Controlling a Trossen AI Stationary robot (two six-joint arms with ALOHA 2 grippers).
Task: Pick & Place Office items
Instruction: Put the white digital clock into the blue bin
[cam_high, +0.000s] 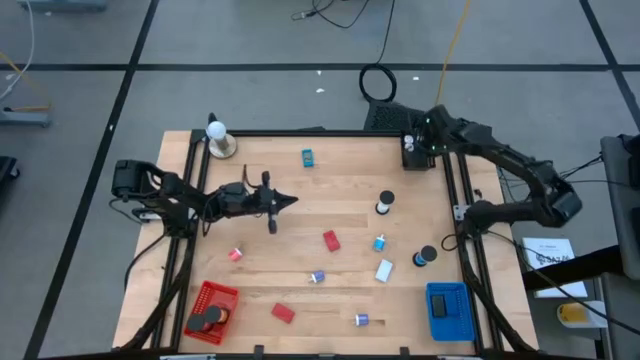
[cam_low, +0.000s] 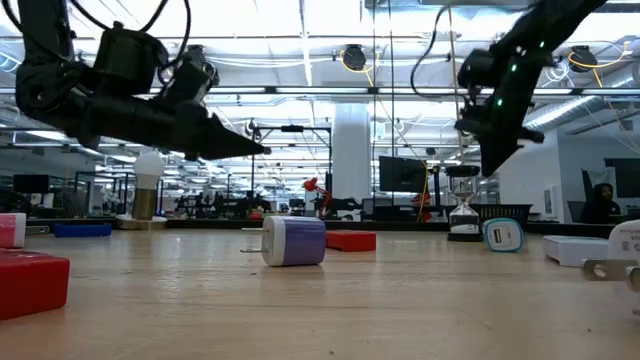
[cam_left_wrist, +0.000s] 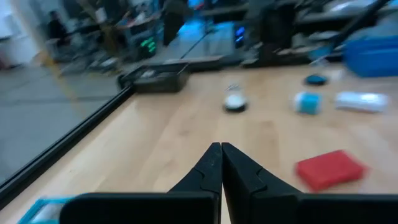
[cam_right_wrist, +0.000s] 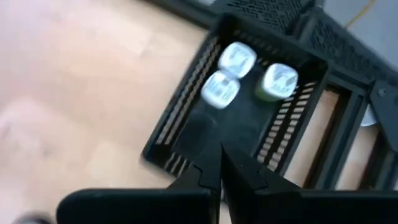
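Office items (cam_high: 331, 240) scattered on table (cam_high: 350, 200), both end effectors pressed together, right wrist view shows black tray (cam_right_wrist: 249, 118) holding pale pieces

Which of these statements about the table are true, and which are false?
1. The left gripper has its jaws shut and holds nothing. True.
2. The red basket is empty. False: a dark item lies in it.
3. The black tray under the right gripper holds three pale pieces. True.
4. The white ball sits at the middle of the table. False: it stands near the far left corner.
5. The blue basket lies near the table's front right corner. True.
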